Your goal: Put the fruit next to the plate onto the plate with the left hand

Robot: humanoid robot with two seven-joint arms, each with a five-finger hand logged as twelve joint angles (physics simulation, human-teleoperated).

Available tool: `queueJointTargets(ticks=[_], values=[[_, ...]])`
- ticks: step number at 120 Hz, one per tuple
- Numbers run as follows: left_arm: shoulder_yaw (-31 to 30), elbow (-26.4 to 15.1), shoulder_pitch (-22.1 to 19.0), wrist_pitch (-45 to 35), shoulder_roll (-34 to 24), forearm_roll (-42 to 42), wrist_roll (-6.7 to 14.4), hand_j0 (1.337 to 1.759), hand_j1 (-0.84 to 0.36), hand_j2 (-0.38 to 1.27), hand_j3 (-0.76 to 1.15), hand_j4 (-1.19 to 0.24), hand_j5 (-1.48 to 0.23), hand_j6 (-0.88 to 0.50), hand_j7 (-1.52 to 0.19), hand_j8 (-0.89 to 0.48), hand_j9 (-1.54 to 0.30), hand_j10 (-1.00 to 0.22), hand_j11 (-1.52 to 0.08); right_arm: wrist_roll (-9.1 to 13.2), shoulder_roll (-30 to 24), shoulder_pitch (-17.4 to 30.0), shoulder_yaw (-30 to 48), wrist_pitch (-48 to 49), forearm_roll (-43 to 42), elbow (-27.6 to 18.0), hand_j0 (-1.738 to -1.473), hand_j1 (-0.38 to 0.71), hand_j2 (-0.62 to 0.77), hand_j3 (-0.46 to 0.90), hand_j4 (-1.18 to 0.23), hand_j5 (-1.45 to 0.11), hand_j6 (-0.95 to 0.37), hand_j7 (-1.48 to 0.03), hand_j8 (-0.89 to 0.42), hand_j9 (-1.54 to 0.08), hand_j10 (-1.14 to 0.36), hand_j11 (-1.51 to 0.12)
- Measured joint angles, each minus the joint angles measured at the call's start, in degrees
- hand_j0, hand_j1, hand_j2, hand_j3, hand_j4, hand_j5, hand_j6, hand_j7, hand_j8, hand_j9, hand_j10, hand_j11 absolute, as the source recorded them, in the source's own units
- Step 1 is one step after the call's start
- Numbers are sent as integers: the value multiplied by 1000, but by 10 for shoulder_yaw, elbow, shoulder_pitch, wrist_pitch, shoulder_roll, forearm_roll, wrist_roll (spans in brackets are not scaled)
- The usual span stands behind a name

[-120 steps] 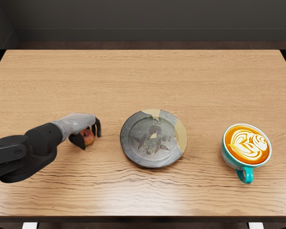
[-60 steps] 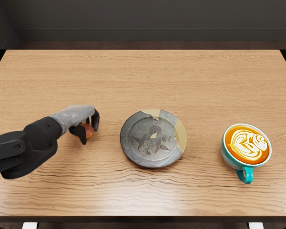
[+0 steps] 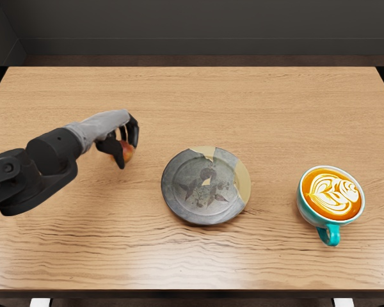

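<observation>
Grey plate (image 3: 179, 192), centre frame, has a cream patch on its right edge and a dark pattern across its face. Teal cup (image 3: 309, 216), right side, is full of latte (image 3: 331, 192) with white foam art, handle toward the bottom edge. Fruit (image 3: 127, 151) is small, round, red-orange and mostly hidden. Left hand (image 3: 115, 135) is clasped around it, left of centre, apart from the plate's left rim.

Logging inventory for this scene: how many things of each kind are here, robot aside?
fruit: 1 (in the left hand)
plate: 1
cup: 1
Total: 3
</observation>
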State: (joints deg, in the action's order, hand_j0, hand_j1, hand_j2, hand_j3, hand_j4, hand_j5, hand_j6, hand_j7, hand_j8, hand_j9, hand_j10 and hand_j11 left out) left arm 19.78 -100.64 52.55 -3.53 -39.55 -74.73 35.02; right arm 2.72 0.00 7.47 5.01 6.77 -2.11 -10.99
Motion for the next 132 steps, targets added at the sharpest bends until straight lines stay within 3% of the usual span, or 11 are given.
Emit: queueJointTargets(ticks=[28, 50, 54, 64, 78, 91, 102, 116, 132], values=[[81, -4, 20, 85, 4, 132, 0, 1653, -515, 992, 0, -845, -1194, -631, -1186, -436, -1161, -695, -1152, 0, 0, 0, 0, 0, 0, 0, -1658, -331, -3, 0, -15, -20, -15, -20, -15, -20, -15, -20], [107, -4, 43, 142, 22, 215, 0, 1649, -614, 1106, 0, -846, -1197, -641, -1196, -401, -1163, -702, -1161, 0, 0, 0, 0, 0, 0, 0, -1658, -331, -3, 0, -15, -20, -15, -20, -15, -20, -15, -20], [109, -4, 44, 147, 31, 223, 0, 1649, -647, 1190, 0, -845, -1199, -629, -1200, -381, -1164, -684, -1164, 0, 0, 0, 0, 0, 0, 0, -1658, -331, -3, 0, -15, -20, -15, -20, -15, -20, -15, -20], [112, -4, 47, 155, 45, 234, 0, 1649, -656, 1016, 0, -848, -1193, -699, -1193, -416, -1160, -744, -1160, 0, 0, 0, 0, 0, 0, 0, -1658, -331, -3, 0, -15, -20, -15, -20, -15, -20, -15, -20], [113, -4, 50, 159, 74, 242, 0, 1653, -673, 650, 0, -858, -1166, -774, -1166, -614, -1148, -799, -1148, 0, 0, 0, 0, 0, 0, 0, -1658, -331, -3, 0, -15, -20, -15, -20, -15, -20, -15, -20], [116, -4, 53, 172, 78, 263, 0, 1655, -291, 390, 0, -538, -729, -488, -729, -394, -718, -503, -718, 0, 0, 0, 0, 0, 0, 0, -1658, -331, -3, 0, -15, -20, -15, -20, -15, -20, -15, -20], [126, -2, 53, 181, 76, 298, 0, 1656, -63, 250, 0, -347, -470, -316, -470, -256, -463, -325, -463, 0, 0, 0, 0, 0, 0, 0, -1658, -331, -3, 0, -15, -20, -15, -20, -15, -20, -15, -20], [163, 5, 42, 224, 53, 372, 0, 1657, 111, 143, 0, -201, -271, -183, -271, -149, -267, -188, -267, 0, 0, 0, 0, 0, 0, 0, -1658, -331, -3, 0, -15, -20, -15, -20, -15, -20, -15, -20], [245, 41, -12, 330, 4, 525, 0, 1657, 220, 76, 0, -110, -147, -101, -147, -83, -145, -103, -145, 0, 0, 0, 0, 0, 0, 0, -1658, -331, -3, 0, -15, -20, -15, -20, -15, -20, -15, -20]])
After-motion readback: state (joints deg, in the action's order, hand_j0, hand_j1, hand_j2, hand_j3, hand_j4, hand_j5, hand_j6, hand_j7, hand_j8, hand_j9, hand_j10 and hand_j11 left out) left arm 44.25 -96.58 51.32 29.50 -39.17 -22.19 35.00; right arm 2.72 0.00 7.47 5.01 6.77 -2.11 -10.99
